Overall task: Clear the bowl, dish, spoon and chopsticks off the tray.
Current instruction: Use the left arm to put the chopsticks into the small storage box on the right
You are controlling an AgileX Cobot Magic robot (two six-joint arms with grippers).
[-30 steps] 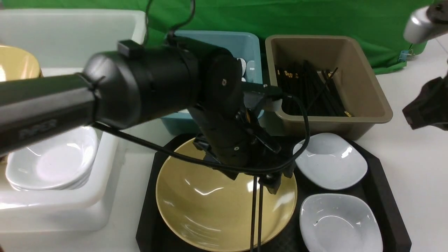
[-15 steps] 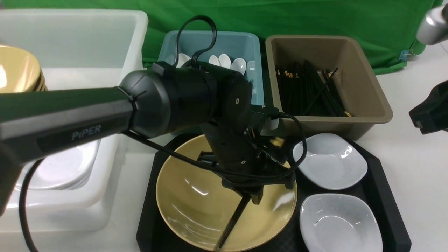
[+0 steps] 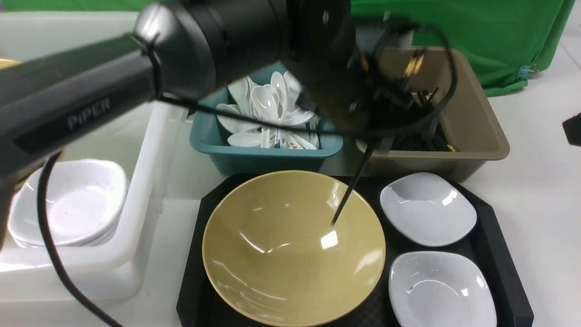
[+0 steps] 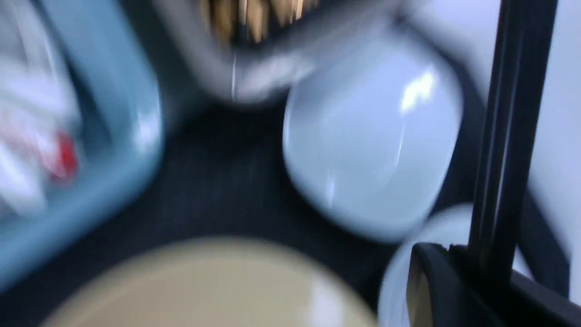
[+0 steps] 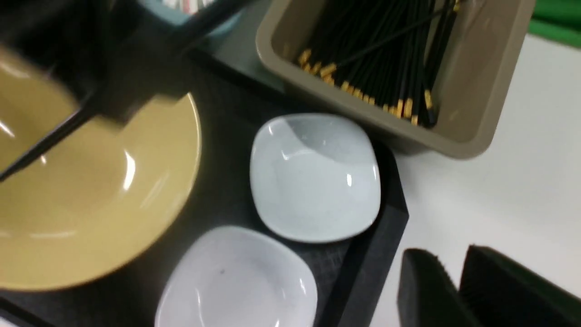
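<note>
Front: L arm crosses the top of frame. left gripper (image 3: 374, 138) is in front of the brown bin (image 3: 476, 118), clenched on the chopsticks (image 3: 349, 190). The pair hangs slanted, lower tips over the inside of the bowl (image 3: 272, 263); can't tell if touching. Bowl sits on the left part of the tray (image 3: 497, 254). far dish (image 3: 426, 209) and near dish (image 3: 440, 290) are on the tray's right part, just beside the bowl. teal bin (image 3: 254, 156) behind the tray holds a pile of spoons (image 3: 268, 102). white bin (image 3: 91, 272) on the left holds stacked white dishes (image 3: 68, 204).

L wrist: heavy blur. Chopsticks (image 4: 513, 127) run out from the finger (image 4: 431, 290), gripped. Far dish (image 4: 372, 141), bowl (image 4: 204, 281) and tray (image 4: 218, 181) lie below.

R wrist: right gripper (image 5: 449, 268) is off the tray over the bare table (image 5: 499, 190), jaws a slit apart, nothing between. Both dishes and the bowl (image 5: 91, 195) are on the tray (image 5: 376, 236). Brown bin (image 5: 476, 113) is full of spare chopsticks (image 5: 376, 59).
</note>
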